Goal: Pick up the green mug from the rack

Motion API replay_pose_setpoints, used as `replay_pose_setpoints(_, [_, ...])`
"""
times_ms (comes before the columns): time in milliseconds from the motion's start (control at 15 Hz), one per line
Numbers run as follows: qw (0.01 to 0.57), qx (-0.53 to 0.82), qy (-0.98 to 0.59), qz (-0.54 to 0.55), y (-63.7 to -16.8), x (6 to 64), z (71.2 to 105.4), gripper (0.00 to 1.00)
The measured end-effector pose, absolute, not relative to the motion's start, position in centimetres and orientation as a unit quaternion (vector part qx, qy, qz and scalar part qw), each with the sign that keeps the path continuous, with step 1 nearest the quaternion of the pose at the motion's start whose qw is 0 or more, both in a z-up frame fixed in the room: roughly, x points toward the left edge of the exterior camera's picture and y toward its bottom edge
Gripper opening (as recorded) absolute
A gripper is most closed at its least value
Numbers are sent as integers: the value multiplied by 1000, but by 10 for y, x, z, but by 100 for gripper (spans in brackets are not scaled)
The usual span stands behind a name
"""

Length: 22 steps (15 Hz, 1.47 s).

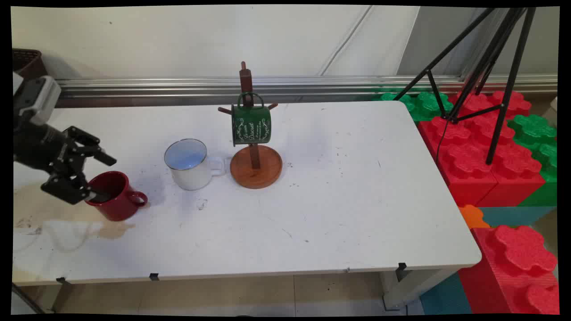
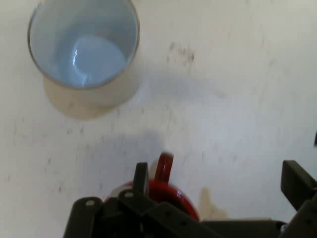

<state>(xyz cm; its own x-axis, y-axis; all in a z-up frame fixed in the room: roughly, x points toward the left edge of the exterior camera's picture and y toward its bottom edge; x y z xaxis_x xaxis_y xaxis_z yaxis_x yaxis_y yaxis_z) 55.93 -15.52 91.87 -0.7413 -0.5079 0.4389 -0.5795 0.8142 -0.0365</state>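
Observation:
A red mug stands near the table's left side, its handle pointing right. My gripper is open right at it: one finger hovers above the mug's mouth and the other hangs above and behind it. In the hand view the red mug with its handle lies low between the linkage, and the gripper spreads wide. A white enamel mug with a pale blue inside stands to the right, empty, also seen as white mug. A green mug hangs on a wooden mug tree.
A brownish shadow falls on the table in front of the red mug. A black tripod and red and green foam blocks stand off the table's right end. A dark basket sits at the far left.

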Motion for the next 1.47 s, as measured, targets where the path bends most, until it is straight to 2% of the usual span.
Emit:
replay_pose_setpoints(533, [274, 317, -904, 86, -170, 541, 936, 100])
replay_pose_setpoints(1467, [331, 338, -877, 82, -185, 528, 944, 100])
